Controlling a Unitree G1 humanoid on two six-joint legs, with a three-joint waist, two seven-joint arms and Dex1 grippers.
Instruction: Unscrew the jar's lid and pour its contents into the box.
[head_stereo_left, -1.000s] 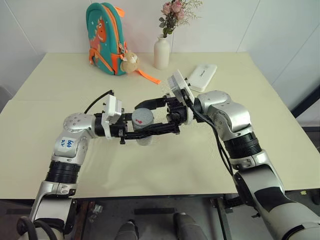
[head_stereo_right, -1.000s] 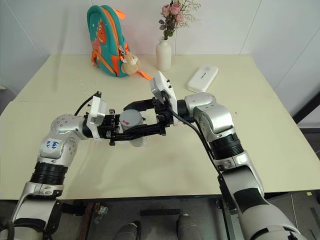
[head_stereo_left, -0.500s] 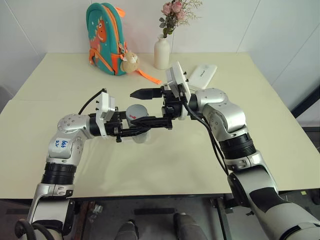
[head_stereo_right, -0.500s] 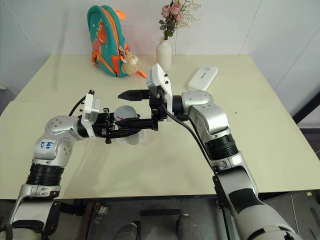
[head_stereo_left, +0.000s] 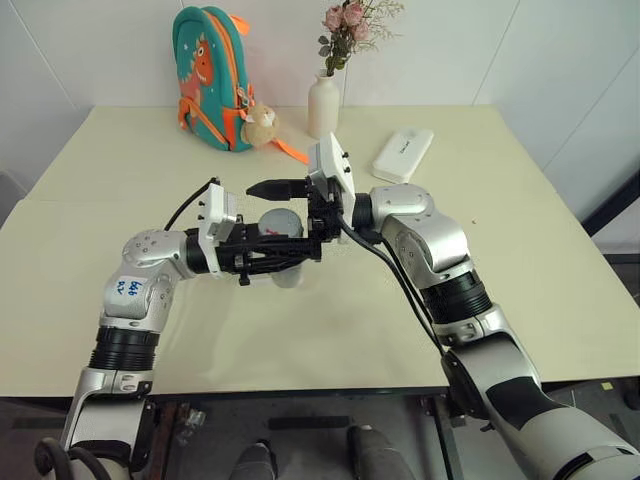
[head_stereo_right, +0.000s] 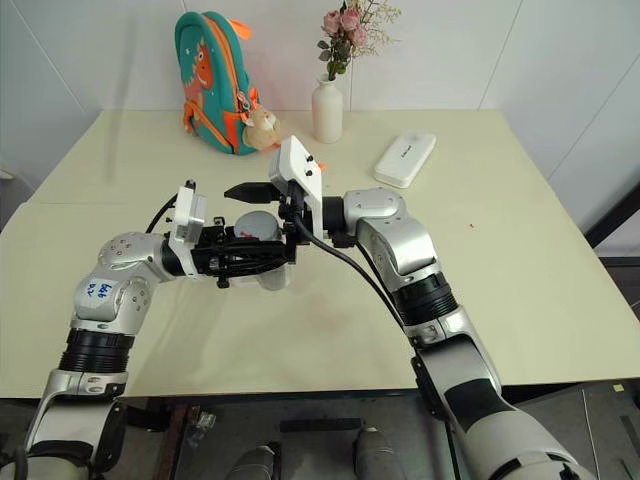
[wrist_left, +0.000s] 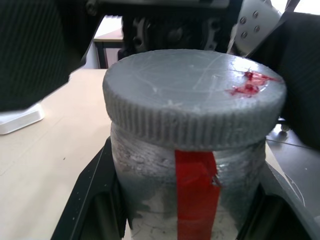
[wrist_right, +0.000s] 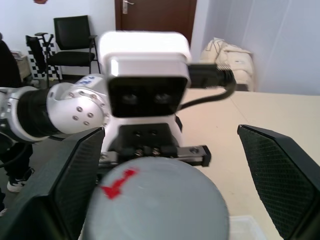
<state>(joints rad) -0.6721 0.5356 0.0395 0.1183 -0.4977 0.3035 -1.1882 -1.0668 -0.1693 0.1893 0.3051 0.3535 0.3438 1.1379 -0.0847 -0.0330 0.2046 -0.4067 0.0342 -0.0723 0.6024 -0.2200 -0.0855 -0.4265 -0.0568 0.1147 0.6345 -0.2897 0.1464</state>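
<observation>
From my station I see the cream tabletop (head_stereo_left: 90, 300) with the jar (head_stereo_left: 283, 243) as my landmark, held above its middle. Well behind the jar at the tabletop's far edge stands a teal backpack (head_stereo_left: 207, 75) with a small plush toy (head_stereo_left: 262, 124) hanging from it; beside that, also behind the jar, is a white vase (head_stereo_left: 322, 104) holding pink flowers (head_stereo_left: 349, 22), and off to the jar's far right lies a white oblong case (head_stereo_left: 404, 154). The left gripper (head_stereo_left: 290, 250) reaches in from the jar's left, its fingers clamped on the jar's body below the cap, holding it upright. The right gripper (head_stereo_left: 272, 215) comes from the jar's right, its fingers (head_stereo_left: 272, 187) spread wide on either side of the lid (wrist_left: 195, 100), apart from it as far as I can see. The jar is a greyish cylinder with a red stripe (wrist_left: 196, 192) down its side, and the lid sits screwed on top, flat, ribbed at the rim, with a red mark (wrist_left: 248, 84) on it. Just under the jar a bit of clear plastic shows, which may be the box (head_stereo_left: 287, 277). I cannot make out the contents through the cloudy wall.
</observation>
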